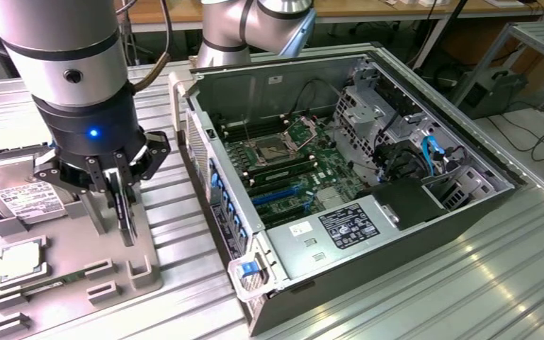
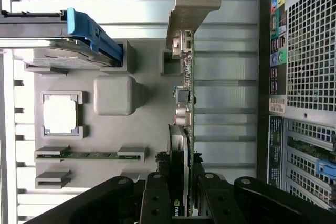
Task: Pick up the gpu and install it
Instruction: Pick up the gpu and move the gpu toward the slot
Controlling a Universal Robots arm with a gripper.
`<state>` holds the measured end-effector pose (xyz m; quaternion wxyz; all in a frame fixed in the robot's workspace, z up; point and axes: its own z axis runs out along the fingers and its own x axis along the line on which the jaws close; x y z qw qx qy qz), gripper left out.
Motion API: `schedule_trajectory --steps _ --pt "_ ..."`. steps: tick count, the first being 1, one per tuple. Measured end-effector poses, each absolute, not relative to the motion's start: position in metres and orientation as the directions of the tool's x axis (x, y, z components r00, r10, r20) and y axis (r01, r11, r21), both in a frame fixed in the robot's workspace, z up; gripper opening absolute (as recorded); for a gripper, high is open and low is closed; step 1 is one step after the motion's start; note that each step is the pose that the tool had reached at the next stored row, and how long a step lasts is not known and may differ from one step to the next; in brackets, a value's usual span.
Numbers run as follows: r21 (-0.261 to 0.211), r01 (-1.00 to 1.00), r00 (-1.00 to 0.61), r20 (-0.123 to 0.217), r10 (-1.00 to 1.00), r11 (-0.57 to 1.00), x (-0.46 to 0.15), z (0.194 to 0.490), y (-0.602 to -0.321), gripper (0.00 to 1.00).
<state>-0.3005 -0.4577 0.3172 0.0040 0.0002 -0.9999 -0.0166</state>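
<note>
Hand (image 2: pixel 181 203) clamped on gpu (image 2: pixel 187 103), which stands on edge over grey fixture tray (image 1: pixel 69 255) on worktop (image 1: pixel 442 283), at nine o'clock from open computer case (image 1: pixel 282 85) in exterior view. Green logo (image 2: pixel 177 211) partly visible on card; black case label (image 1: pixel 348 227) unreadable.

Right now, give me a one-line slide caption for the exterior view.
Tool grips the gpu upright at the grey parts tray, beside the open computer case.
</note>
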Motion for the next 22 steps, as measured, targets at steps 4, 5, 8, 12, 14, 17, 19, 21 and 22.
schedule_trajectory --steps 4,5,8,12,14,17,19,21,22 --pt "0.033 0.000 -1.000 0.008 -0.001 0.999 -0.301 0.323 -0.458 0.27" --pt "0.033 0.000 -1.000 0.008 -0.001 0.999 -0.301 0.325 -0.458 0.27" --pt "0.033 0.000 -1.000 0.008 -0.001 0.999 -0.301 0.330 -0.458 0.27" --pt "0.032 0.000 -1.000 0.008 -0.001 0.999 -0.300 0.336 -0.458 0.27" --pt "0.031 0.000 -1.000 0.008 -0.001 1.000 -0.301 0.338 -0.458 0.27" --pt "0.031 0.000 -1.000 0.008 -0.001 1.000 -0.301 0.342 -0.458 0.27" --pt "0.030 0.000 -1.000 0.008 -0.001 1.000 -0.301 0.344 -0.458 0.27" --pt "0.029 0.000 -1.000 0.008 -0.001 1.000 -0.300 0.347 -0.458 0.27" --pt "0.028 0.000 -1.000 0.008 -0.001 1.000 -0.300 0.348 -0.458 0.27"
